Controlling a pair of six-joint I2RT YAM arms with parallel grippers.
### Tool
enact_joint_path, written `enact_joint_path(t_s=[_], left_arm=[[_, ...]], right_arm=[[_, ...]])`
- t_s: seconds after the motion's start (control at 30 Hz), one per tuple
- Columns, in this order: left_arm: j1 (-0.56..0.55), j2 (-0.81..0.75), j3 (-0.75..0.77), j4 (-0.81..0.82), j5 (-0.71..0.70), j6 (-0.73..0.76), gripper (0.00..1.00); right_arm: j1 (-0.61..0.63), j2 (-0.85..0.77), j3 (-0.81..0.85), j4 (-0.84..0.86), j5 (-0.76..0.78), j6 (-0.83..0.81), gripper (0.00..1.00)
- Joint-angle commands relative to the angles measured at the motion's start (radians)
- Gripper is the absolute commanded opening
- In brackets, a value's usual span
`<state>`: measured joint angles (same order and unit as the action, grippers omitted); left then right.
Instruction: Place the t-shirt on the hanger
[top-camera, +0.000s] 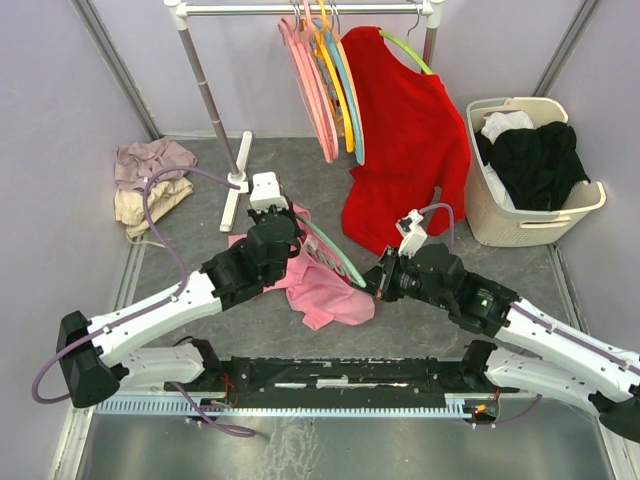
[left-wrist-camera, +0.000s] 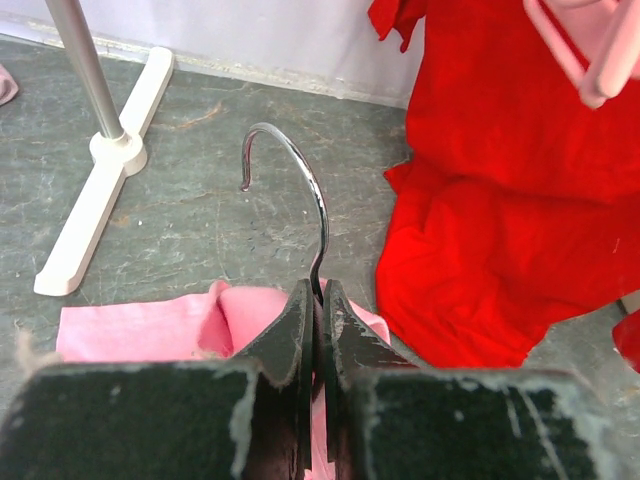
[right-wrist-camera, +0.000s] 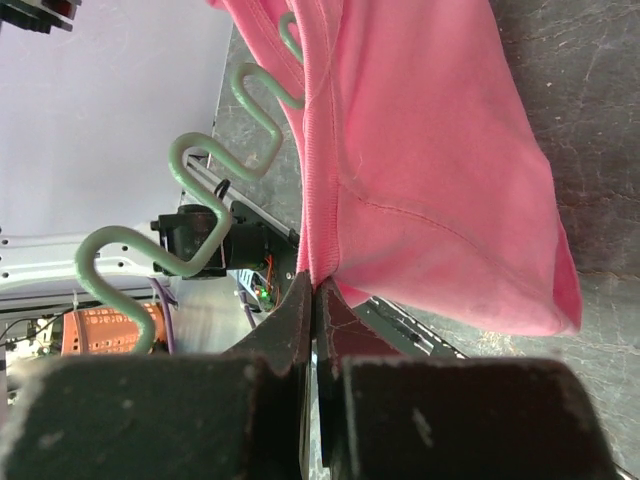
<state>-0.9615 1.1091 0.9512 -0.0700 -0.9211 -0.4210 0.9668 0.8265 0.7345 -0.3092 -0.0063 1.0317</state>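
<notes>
- The hanger (left-wrist-camera: 322, 215) is gripped just below its hook by the clenched left claw (left-wrist-camera: 318, 300).
- The t-shirt (right-wrist-camera: 420, 150), partly covering the hanger, is clamped at its hem by the right claw (right-wrist-camera: 314, 290).

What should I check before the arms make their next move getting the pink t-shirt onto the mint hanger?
1. Left tool shut on the hanger at the neck of its metal hook: ok.
2. Right tool shut on the stitched edge of the t-shirt: ok.
3. Metal hook free of pink cloth: ok, it stands bare above the fabric.
4. Hanger fully inside the t-shirt: no; part of its wavy bar shows bare beside the cloth.
5. Red shirt apart from the metal hook: ok, floor shows between them.
</notes>
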Motion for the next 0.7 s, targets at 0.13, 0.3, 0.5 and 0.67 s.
enact_joint_path(t_s=[0.13, 0.3, 0.5, 0.67], left_arm=[[0.004, 0.032, -0.034, 0.158, -0.147, 0.133, 0.03], [0.005, 0.075, -0.038, 0.195, -0.165, 0.164, 0.03], [0.004, 0.093, -0.036, 0.235, -0.173, 0.201, 0.03], [-0.002, 0.065, 0.043, 0.220, -0.191, 0.277, 0.03]], right_arm=[[0.006, -0.049, 0.036, -0.042, 0.019, -0.010, 0.01], [0.005, -0.061, 0.081, -0.137, 0.052, -0.036, 0.01], [0.004, -0.075, 0.171, -0.304, 0.143, -0.092, 0.01], [0.004, -0.015, 0.335, -0.365, 0.119, -0.166, 0.01]])
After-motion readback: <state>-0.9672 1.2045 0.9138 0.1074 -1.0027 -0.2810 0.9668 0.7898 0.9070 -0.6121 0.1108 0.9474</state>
